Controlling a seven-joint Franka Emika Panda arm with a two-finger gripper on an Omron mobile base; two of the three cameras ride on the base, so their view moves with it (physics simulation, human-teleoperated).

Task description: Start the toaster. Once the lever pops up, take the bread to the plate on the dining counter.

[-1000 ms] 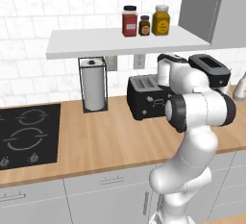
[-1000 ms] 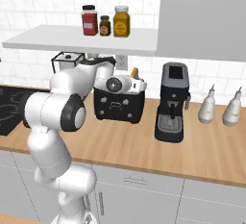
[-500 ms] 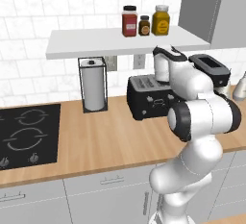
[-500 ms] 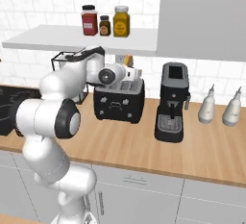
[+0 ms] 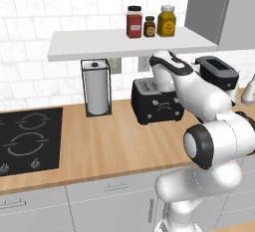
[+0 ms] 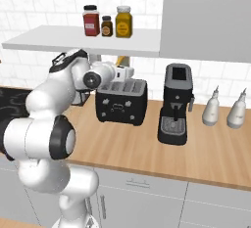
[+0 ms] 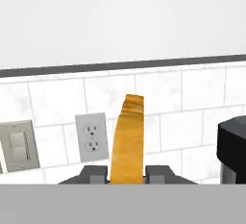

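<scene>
Coffee machine (image 6: 175, 103) stands right of the toaster (image 6: 121, 102) at the counter's back edge, shelf (image 5: 129, 42) w/ jars overhead. Arm reaches above the toaster; gripper (image 7: 127, 174) apparently pinches the bread (image 7: 128, 141) upright.

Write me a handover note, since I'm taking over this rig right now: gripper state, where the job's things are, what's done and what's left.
Gripper: shut on the bread, which stands edge-on between the fingers above the toaster.
Toaster: on the wall counter, between the paper towel holder and the coffee machine.
Done, as it looks: the slice is gripped and held above the slots.
Left: carry it to the plate on the dining counter and set it down.
</scene>
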